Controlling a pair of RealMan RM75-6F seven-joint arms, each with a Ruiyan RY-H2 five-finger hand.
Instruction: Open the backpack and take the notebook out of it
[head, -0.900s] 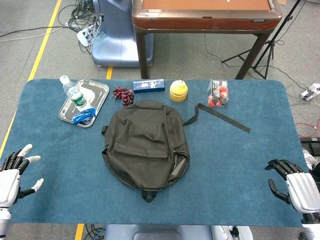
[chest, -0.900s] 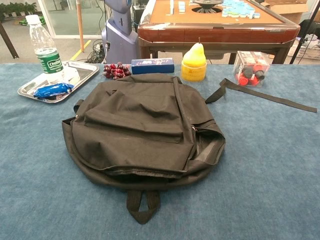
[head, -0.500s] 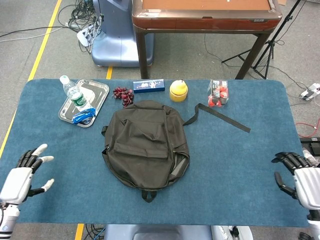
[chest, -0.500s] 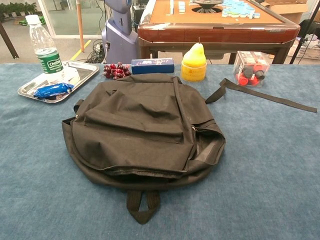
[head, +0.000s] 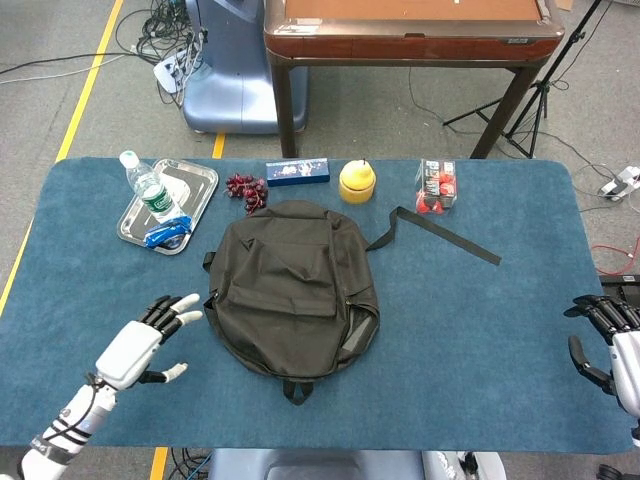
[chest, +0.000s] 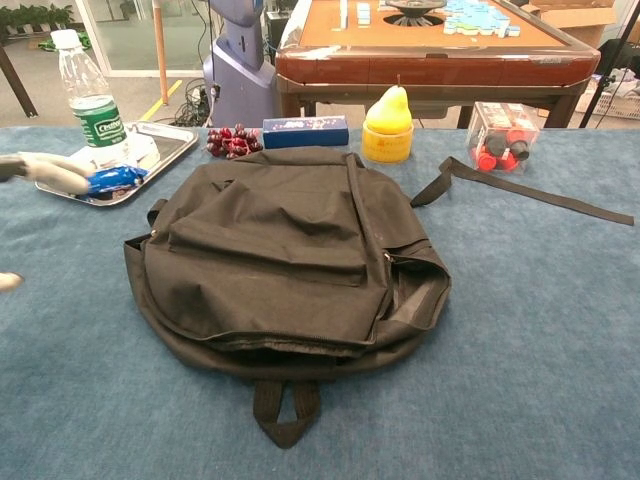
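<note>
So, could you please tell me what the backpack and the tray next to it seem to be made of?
The backpack looks like matte black woven fabric, probably nylon or polyester: it slumps and creases softly. The tray appears to be polished metal, likely stainless steel, judging by its silvery, mirror-like reflections.

I count 1 black backpack (head: 292, 297) on the blue table (head: 480, 320), with 1 loose black strap (head: 445, 236) trailing from it. Behind it I have 1 metal tray (head: 195, 195), 1 water bottle (head: 147, 187), 1 blue packet (head: 167, 234), 1 bunch of dark red grapes (head: 246, 189), 1 blue box (head: 297, 172), 1 yellow pear-shaped container (head: 357, 181) and 1 clear box of red pieces (head: 436, 187). I see 2 hands: 1 left hand (head: 137, 344), 1 right hand (head: 612, 340).
</note>
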